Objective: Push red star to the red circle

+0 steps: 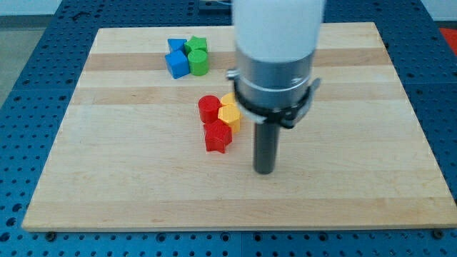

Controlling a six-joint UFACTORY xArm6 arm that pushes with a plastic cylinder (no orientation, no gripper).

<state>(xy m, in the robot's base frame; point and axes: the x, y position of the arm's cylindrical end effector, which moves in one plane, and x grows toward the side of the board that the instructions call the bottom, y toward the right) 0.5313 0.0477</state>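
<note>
The red star (217,136) lies on the wooden board, just below the red circle (208,108) and touching or nearly touching it. A yellow block (229,114) sits against both on their right, with a second yellow block (228,99) partly hidden behind it. My tip (265,170) rests on the board to the right of the red star and a little lower, with a gap between them.
A cluster at the view's top left holds a blue block (176,64), another blue block (176,45), a green block (195,46) and a green cylinder (199,63). The arm's white and grey body (277,57) hides part of the board's top middle.
</note>
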